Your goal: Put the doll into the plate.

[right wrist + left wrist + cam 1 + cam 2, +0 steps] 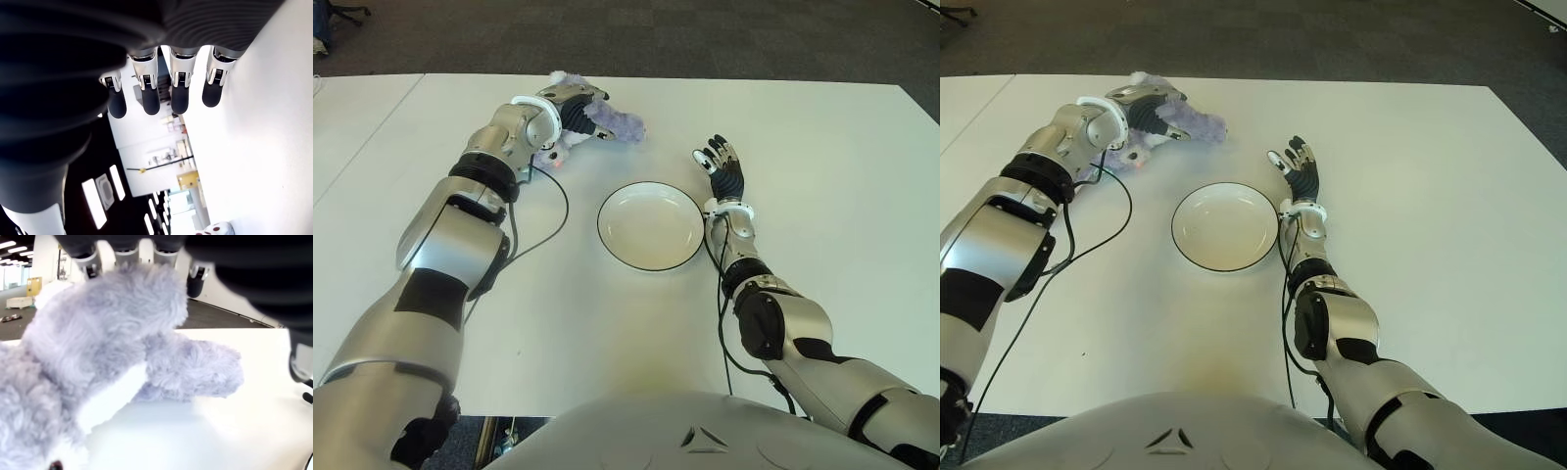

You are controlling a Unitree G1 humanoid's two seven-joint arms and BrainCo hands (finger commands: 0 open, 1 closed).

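Purple plush fills your left wrist view: one doll [612, 122] lies on the white table [842, 196], with your left hand [570, 106] open over it, not yet gripping. One empty white plate [651, 226] sits nearer you, well apart from the doll. Your right hand [722, 166] shows just right of the plate, fingers extended, holding nothing. Black cables [548, 211] trail beside both arms.

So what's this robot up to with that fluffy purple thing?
It is meant to put the doll into the plate. The left hand is over the purple plush doll at the far side of the white table, fingers spread, not yet closed on it. The doll is not lifted off the table. The plate sits empty in the middle, nearer the robot. The right hand shows just right of the plate, fingers open, holding nothing.
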